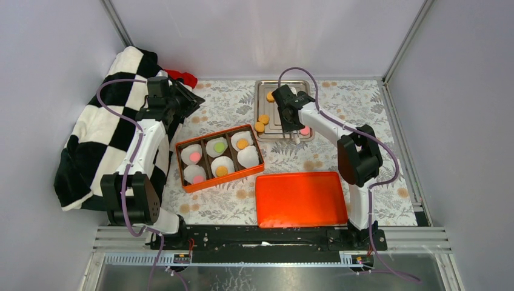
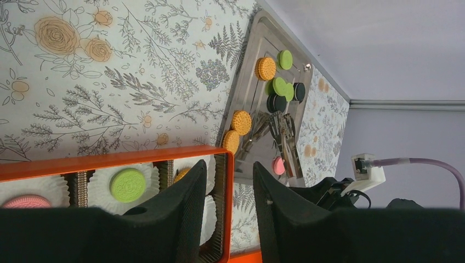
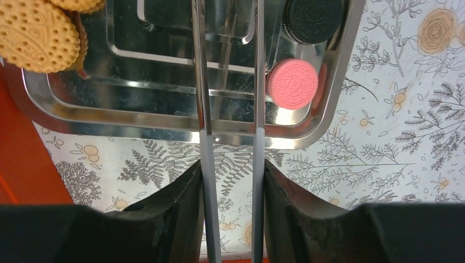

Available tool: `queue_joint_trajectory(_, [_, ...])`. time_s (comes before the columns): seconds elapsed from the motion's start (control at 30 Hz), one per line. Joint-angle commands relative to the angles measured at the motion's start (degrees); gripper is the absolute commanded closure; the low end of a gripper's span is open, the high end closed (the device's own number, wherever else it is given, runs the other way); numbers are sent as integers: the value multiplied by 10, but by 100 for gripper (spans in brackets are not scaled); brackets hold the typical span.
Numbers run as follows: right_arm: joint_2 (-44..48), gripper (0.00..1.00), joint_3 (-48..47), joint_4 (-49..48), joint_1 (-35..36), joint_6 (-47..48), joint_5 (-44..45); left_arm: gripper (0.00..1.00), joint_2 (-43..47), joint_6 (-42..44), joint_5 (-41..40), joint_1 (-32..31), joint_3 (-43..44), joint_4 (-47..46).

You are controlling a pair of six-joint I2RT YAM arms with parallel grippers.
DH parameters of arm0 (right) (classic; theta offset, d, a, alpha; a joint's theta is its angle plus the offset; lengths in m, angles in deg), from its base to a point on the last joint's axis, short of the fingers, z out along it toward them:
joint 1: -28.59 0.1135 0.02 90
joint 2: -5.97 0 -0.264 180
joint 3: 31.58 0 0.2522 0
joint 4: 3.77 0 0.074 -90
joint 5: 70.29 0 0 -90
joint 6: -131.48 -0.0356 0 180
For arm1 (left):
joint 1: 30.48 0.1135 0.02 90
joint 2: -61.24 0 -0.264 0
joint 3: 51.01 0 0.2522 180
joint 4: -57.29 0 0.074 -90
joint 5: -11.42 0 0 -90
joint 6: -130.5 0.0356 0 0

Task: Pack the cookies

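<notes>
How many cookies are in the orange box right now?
5 in the orange box. Far row: pink cookie, green cookie, orange cookie. Near row: second pink cookie, second orange cookie. The near-right paper cup looks empty.

orange box [image 1: 225,179], floral tablecloth [image 1: 230,100], black-and-white checkered blanket [image 1: 100,139], pink cookie [image 3: 292,84]

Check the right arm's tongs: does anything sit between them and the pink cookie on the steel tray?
Nothing visible does. The pink cookie lies flat near a corner of the tray, just beside the tongs, with only bare steel between them. A black cookie lies next to it, outside that path.
</notes>
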Motion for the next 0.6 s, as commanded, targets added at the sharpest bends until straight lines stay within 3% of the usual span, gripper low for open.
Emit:
queue_joint_trajectory(0.0, [-1,55,-35,1,-13,-19,23,58,1,13,5,5,17,-8])
queue_joint_trajectory(0.13, [-13,50,-47,-2,-27,-29,9,58,2,14,5,6,17,-9])
queue_joint_trajectory(0.5, [-59,49,-92,-9,-53,-34,-61,58,-3,13,10,13,16,-9])
queue_joint_trajectory(0.57, [-70,44,-106,-4,-55,-36,-64,58,-4,13,11,14,16,-10])
